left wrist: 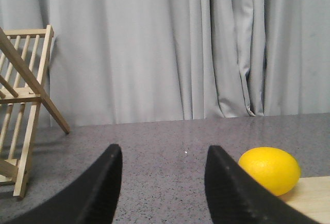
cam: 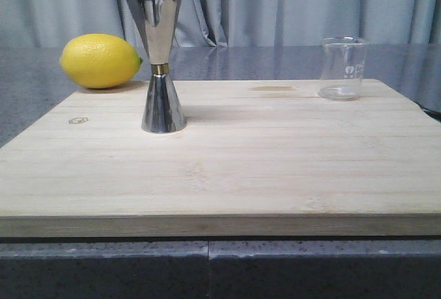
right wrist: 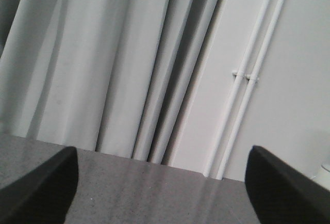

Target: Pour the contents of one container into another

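Observation:
A small clear glass beaker (cam: 342,69) with white markings stands upright at the back right of the wooden board (cam: 227,168). A tall shiny steel hourglass jigger (cam: 158,61) with a brass band stands upright on the board's left half. Neither gripper shows in the front view. My left gripper (left wrist: 163,154) is open over the grey counter, nothing between its black fingers. Wide open too is my right gripper (right wrist: 163,154), facing curtain and wall with nothing between its fingers. Beaker and jigger do not show in either wrist view.
A yellow lemon (cam: 100,60) lies on the board's back left corner; the lemon (left wrist: 270,170) also shows by the left gripper. A wooden rack (left wrist: 23,126) stands on the counter. Grey curtains hang behind. White pipes (right wrist: 250,77) run down the wall.

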`<act>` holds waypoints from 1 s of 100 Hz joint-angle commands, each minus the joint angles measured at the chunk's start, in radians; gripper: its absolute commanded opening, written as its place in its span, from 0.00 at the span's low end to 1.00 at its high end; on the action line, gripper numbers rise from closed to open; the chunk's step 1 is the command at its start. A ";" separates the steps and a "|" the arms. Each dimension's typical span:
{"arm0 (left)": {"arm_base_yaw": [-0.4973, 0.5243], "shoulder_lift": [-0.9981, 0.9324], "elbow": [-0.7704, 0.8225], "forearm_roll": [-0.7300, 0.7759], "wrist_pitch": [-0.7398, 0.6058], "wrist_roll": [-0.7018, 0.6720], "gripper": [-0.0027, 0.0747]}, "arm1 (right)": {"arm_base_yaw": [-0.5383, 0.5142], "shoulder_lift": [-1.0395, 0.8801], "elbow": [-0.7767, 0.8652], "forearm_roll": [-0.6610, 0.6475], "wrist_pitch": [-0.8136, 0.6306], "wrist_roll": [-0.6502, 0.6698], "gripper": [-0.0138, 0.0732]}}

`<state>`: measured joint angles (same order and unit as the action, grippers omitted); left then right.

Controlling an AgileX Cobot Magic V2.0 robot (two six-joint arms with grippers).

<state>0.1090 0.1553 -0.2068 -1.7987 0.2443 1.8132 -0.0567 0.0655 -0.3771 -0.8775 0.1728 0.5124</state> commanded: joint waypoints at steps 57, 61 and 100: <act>0.002 -0.046 0.011 -0.024 -0.007 -0.013 0.01 | -0.003 0.000 0.061 0.031 -0.049 -0.005 0.08; 0.002 -0.046 0.011 -0.024 -0.007 -0.013 0.01 | -0.003 0.000 0.061 0.031 -0.049 -0.005 0.08; 0.002 -0.046 0.039 -0.026 -0.050 -0.013 0.01 | -0.003 0.000 0.080 0.053 -0.040 -0.005 0.08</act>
<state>0.1090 0.0992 -0.1609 -1.8008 0.2011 1.8094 -0.0567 0.0523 -0.2760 -0.8184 0.1770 0.5124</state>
